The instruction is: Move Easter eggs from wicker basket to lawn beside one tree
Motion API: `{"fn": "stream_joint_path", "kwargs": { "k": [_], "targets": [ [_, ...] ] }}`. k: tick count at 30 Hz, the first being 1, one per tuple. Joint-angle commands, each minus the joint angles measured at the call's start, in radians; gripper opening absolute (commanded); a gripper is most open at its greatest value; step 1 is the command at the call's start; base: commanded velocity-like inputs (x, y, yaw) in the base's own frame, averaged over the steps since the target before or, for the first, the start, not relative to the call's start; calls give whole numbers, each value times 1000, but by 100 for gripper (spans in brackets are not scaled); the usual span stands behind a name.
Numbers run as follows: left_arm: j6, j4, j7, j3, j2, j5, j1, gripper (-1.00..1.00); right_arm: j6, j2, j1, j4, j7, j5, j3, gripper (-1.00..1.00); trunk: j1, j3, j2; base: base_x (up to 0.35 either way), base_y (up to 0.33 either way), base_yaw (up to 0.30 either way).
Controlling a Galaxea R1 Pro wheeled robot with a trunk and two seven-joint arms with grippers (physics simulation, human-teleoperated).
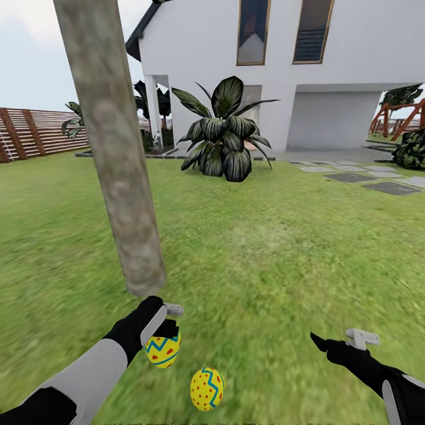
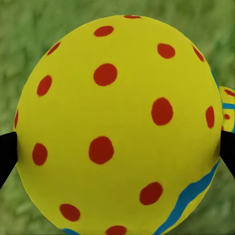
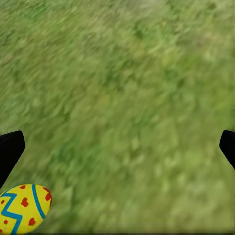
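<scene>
A thick grey-brown tree (image 1: 115,153) rises from the lawn (image 1: 265,248) at the left. Just in front of its base, my left gripper (image 1: 168,323) is shut on a yellow Easter egg (image 1: 163,349) with blue zigzags and red dots. In the left wrist view this egg (image 2: 117,122) sits between the black fingertips (image 2: 6,156). A second Easter egg (image 1: 207,388) lies on the grass close by, also seen in the right wrist view (image 3: 24,208). My right gripper (image 1: 341,343) hovers open and empty over the grass at the lower right. The wicker basket is out of view.
A large dark-leaved plant (image 1: 224,139) stands before the white house (image 1: 212,53). A brown slatted fence (image 1: 35,133) runs at the far left. Grey stepping stones (image 1: 372,177) and a shrub (image 1: 413,150) lie at the far right. Open grass spreads between.
</scene>
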Motion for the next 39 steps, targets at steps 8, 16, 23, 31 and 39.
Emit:
{"fn": "stream_joint_path", "kwargs": {
  "k": [8, 16, 23, 31, 39],
  "targets": [
    [-2, -1, 9, -5, 1, 9, 0, -100, 5, 1, -1, -1, 7, 3, 0, 100, 3, -32, -2, 0, 0, 0],
    [-5, -1, 9, -6, 1, 7, 0, -100, 4, 0, 2, -37, 101, 1, -11, 100, 7, -63, -4, 0, 0, 0],
    [-5, -1, 9, -6, 1, 7, 0, -100, 72, -13, 3, -60, 573, 3, -113, 100, 10, -90, -6, 0, 0, 0],
    [-5, -1, 10, -6, 1, 7, 0, -100, 76, -12, 5, -61, 645, 2, -139, 100, 14, -121, -8, 0, 0, 0],
    [-8, -2, 12, -9, 1, 6, 1, -100, 77, -12, 7, -61, 646, 3, -140, 100, 17, -152, -10, 0, 0, 0]
  ]
}}
